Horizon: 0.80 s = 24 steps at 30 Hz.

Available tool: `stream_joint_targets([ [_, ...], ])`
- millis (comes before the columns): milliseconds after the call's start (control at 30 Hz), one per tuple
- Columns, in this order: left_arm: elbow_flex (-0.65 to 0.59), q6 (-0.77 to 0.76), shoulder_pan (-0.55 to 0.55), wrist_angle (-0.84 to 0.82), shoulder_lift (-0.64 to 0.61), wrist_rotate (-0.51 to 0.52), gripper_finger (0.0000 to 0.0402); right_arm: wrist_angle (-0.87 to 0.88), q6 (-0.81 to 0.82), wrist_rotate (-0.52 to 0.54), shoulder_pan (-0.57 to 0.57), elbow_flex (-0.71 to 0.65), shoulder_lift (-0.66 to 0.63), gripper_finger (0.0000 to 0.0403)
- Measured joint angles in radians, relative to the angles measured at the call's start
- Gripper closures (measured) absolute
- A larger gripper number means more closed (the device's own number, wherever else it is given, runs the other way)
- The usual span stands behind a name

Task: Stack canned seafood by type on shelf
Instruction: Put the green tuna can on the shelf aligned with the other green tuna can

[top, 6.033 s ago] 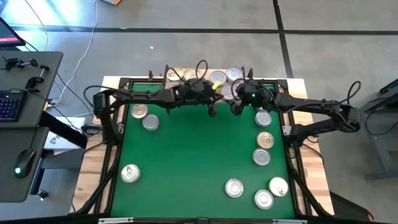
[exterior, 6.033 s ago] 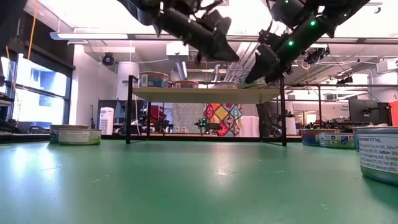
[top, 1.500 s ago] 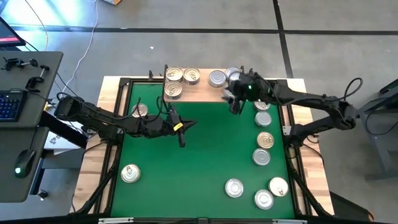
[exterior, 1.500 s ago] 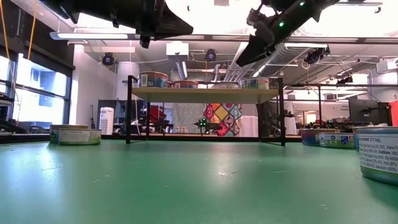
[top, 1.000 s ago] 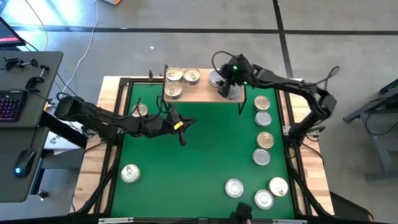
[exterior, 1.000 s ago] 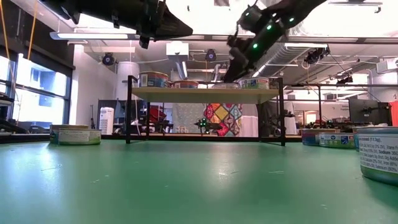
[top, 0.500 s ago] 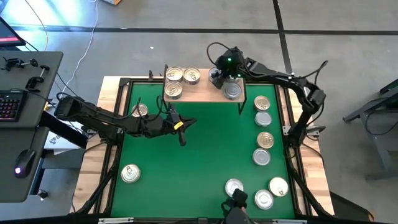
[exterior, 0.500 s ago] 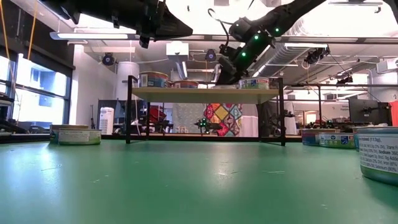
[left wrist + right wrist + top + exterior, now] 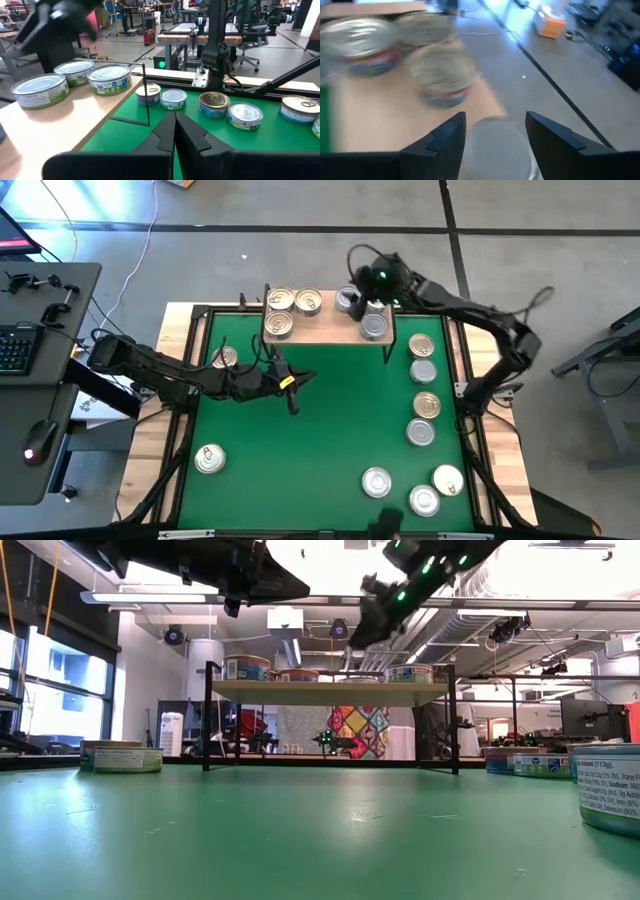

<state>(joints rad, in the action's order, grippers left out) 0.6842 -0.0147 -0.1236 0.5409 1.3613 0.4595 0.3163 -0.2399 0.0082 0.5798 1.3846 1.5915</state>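
The shelf (image 9: pixel 325 328), a light-wood board on thin black legs, stands at the table's far edge. Three tins (image 9: pixel 280 301) sit on its left part and three on its right, two far ones (image 9: pixel 348 302) and a near one (image 9: pixel 373 326). My right gripper (image 9: pixel 362 292) hangs open above a far right tin; in its wrist view that silver lid (image 9: pixel 499 145) shows below and between the fingers (image 9: pixel 451 134), blurred. In the low view the gripper (image 9: pixel 362 632) is well above the shelf top (image 9: pixel 330 691). My left gripper (image 9: pixel 298 380) hovers shut over the green table, left of the middle.
More tins lie on the green table: a row along the right edge (image 9: pixel 427 404), three by the near right corner (image 9: pixel 424 500), and three on the left (image 9: pixel 209 459). The table's middle (image 9: pixel 320 450) holds nothing. A desk with a keyboard (image 9: pixel 15 352) stands beyond the left edge.
My right gripper swung over the shelf's right part toward the far edge, dipped down to a far right tin, then rose and drew back a little. The left arm has swung left, away from the shelf.
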Motion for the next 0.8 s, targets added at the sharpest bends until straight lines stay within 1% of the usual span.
stream_joint_targets([
  [100,0.0,0.002,-0.009,-0.012,0.0,0.0,0.0401,0.049,-0.031,0.001,-0.098,-0.084,-0.138,0.0204],
  [200,0.0,0.009,-0.02,-0.036,0.0,0.0,0.0401,0.081,-0.031,0.001,-0.227,-0.222,-0.321,0.0204],
  [333,0.0,0.018,-0.035,-0.055,0.001,0.0,0.0401,0.074,0.004,0.009,-0.464,-0.447,-0.566,0.0204],
  [400,0.0,0.026,-0.039,-0.05,0.008,0.0,0.0401,0.05,0.073,0.027,-0.599,-0.558,-0.659,0.0204],
  [433,0.0,0.03,-0.041,-0.05,0.012,0.0,0.0401,0.03,0.128,0.059,-0.665,-0.612,-0.696,0.0204],
  [500,0.0,0.034,-0.042,-0.048,0.025,0.0,0.0401,-0.001,0.241,0.134,-0.78,-0.707,-0.748,0.0204],
  [533,0.0,0.03,-0.042,-0.048,0.034,0.0,0.0401,-0.016,0.278,0.156,-0.83,-0.752,-0.764,0.0204],
  [567,0.0,0.021,-0.042,-0.045,0.044,0.0,0.0401,-0.026,0.297,0.155,-0.87,-0.788,-0.771,0.0204],
  [600,0.0,0.011,-0.042,-0.042,0.054,0.0,0.0402,-0.039,0.313,0.145,-0.905,-0.82,-0.774,0.0204],
  [667,0.0,-0.015,-0.042,-0.023,0.077,0.0,0.0402,-0.089,0.391,0.073,-0.959,-0.88,-0.774,0.0204],
  [733,0.0,-0.042,-0.042,0.001,0.1,0.0,0.0402,-0.196,0.493,0.009,-0.997,-0.942,-0.764,0.0204],
  [800,0.0,-0.07,-0.042,0.045,0.129,0.0,0.0402,-0.283,0.524,-0.003,-1.02,-0.992,-0.746,0.0204],
])
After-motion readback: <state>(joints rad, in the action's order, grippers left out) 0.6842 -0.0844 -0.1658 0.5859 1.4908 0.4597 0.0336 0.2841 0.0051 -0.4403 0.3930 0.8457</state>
